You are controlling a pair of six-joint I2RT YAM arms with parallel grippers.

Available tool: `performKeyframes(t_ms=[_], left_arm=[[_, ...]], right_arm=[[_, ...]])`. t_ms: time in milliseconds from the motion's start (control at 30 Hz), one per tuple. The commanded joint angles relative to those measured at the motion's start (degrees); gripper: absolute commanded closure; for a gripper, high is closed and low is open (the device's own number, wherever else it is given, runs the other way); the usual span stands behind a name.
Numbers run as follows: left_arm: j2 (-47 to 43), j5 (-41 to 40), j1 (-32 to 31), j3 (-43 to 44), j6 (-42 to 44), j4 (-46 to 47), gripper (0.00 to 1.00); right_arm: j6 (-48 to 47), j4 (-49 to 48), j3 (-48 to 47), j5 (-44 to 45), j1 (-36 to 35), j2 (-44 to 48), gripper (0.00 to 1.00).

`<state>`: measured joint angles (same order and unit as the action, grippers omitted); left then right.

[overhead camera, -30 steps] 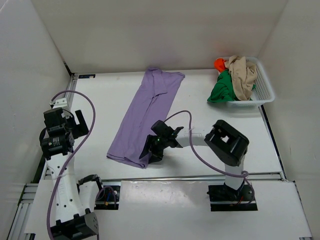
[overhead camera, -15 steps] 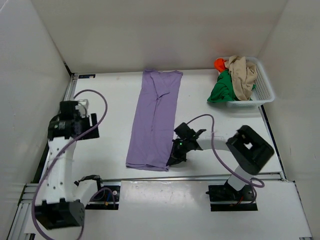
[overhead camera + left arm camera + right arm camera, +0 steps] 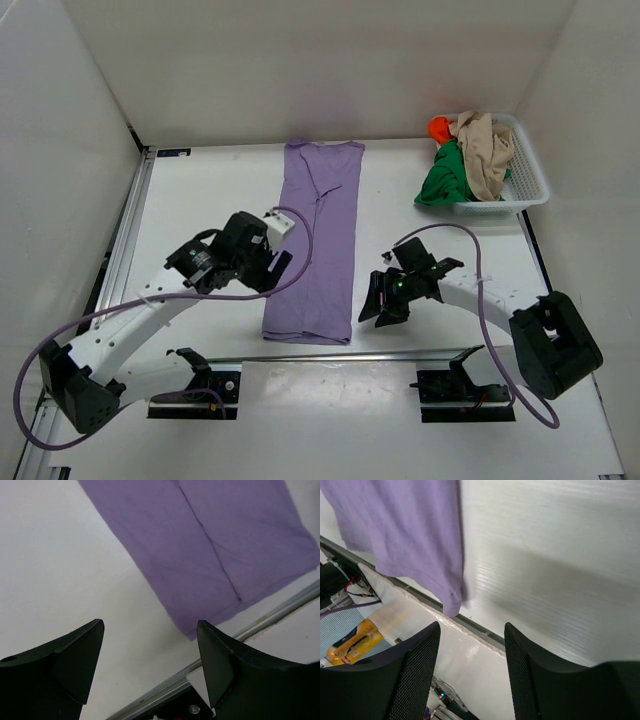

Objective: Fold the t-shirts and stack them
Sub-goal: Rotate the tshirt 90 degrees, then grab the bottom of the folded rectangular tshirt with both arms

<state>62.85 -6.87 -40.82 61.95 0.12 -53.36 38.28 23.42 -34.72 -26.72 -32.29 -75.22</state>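
Observation:
The lilac purple t-shirt (image 3: 318, 235) lies flat on the table, folded into a long strip from back to front. It also shows in the left wrist view (image 3: 215, 545) and in the right wrist view (image 3: 405, 525). My left gripper (image 3: 272, 268) is open and empty just left of the strip's near half. My right gripper (image 3: 378, 305) is open and empty just right of the strip's near corner. The green t-shirt (image 3: 442, 178), the beige t-shirt (image 3: 485, 152) and the orange-red t-shirt (image 3: 439, 127) lie bunched in the basket.
The white mesh basket (image 3: 528, 180) stands at the back right against the wall. A metal rail (image 3: 400, 354) runs along the table's near edge, just beyond the shirt's near hem. White walls enclose the table on three sides.
The right gripper has let go of the shirt's near corner and moved right. The left arm has swung from the far left to the shirt's left edge. The strip now lies straighter.

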Motion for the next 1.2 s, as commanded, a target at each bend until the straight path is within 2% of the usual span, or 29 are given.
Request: performKeyframes(t_ms=[0, 33, 67, 100, 167, 233, 367, 400, 500, 633, 700, 767, 800, 867, 900, 933, 1000, 1067, 1167], left_arm=[[2.5, 9.5, 0.7, -8.3, -0.1, 5.1, 0.14], [4.7, 15.3, 2.7, -11.9, -0.1, 7.8, 0.14], [6.0, 17.1, 3.6, -12.7, -0.1, 7.8, 0.14], [7.7, 22.0, 4.7, -14.1, -0.1, 9.8, 0.16], [9.3, 25.4, 6.2, -17.1, -0.1, 12.2, 0.17], [11.6, 26.0, 6.2, -20.7, -0.1, 14.3, 0.17], [13.8, 22.2, 8.9, -22.8, -0.1, 14.9, 0.17], [14.5, 22.2, 10.4, -24.4, -0.1, 14.9, 0.20], [15.8, 24.6, 11.7, -26.2, -0.1, 14.9, 0.25], [17.7, 27.3, 12.3, -27.8, -0.1, 16.4, 0.25], [18.4, 28.9, 12.3, -27.9, -0.1, 17.8, 0.28], [18.4, 28.9, 12.3, -27.9, -0.1, 18.5, 0.38], [18.4, 28.9, 12.3, -27.9, -0.1, 18.5, 0.40], [18.4, 28.9, 12.3, -27.2, -0.1, 19.1, 0.48], [17.8, 28.9, 12.3, -27.2, -0.1, 19.1, 0.60], [17.8, 28.9, 12.3, -26.6, -0.1, 19.6, 0.70], [17.3, 28.9, 12.3, -26.0, -0.1, 19.6, 0.88], [16.8, 28.3, 12.3, -26.0, -0.1, 19.6, 0.90], [15.6, 28.3, 12.3, -25.5, -0.1, 19.6, 0.90]], right_arm=[[-1.5, 1.9, -1.8, 0.7, -1.6, 0.1, 0.41], [-1.5, 1.9, -3.0, 1.2, -2.9, -0.8, 0.41], [-0.8, 1.9, -3.5, 1.2, -3.4, -0.8, 0.41], [-0.2, 1.4, -3.5, 1.8, -4.1, -1.7, 0.41], [0.8, 0.5, -4.1, 1.1, -4.1, -3.1, 0.41], [1.7, -1.4, -4.1, 0.3, -4.6, -4.6, 0.41], [2.9, -4.3, -3.4, -1.4, -5.8, -7.4, 0.41], [2.9, -4.3, -4.8, -1.4, -6.6, -8.7, 0.41], [2.9, -4.3, -6.0, -1.9, -8.0, -10.6, 0.41], [2.9, -4.3, -6.6, -2.5, -9.5, -12.6, 0.40], [2.4, -3.7, -6.6, -3.4, -10.2, -13.5, 0.40], [2.4, -3.1, -6.6, -3.9, -10.2, -14.4, 0.40], [2.4, -3.1, -6.6, -4.0, -10.2, -15.0, 0.42], [2.4, -3.1, -6.6, -4.0, -10.2, -15.0, 0.57], [2.4, -3.6, -7.3, -4.5, -10.2, -15.7, 0.62], [2.4, -3.6, -7.8, -4.5, -10.2, -15.7, 0.74], [2.4, -4.2, -8.3, -4.5, -10.2, -16.3, 0.87], [2.4, -4.2, -9.0, -4.5, -10.2, -16.8, 1.00], [3.0, -4.2, -9.5, -4.0, -10.2, -15.1, 1.00]])
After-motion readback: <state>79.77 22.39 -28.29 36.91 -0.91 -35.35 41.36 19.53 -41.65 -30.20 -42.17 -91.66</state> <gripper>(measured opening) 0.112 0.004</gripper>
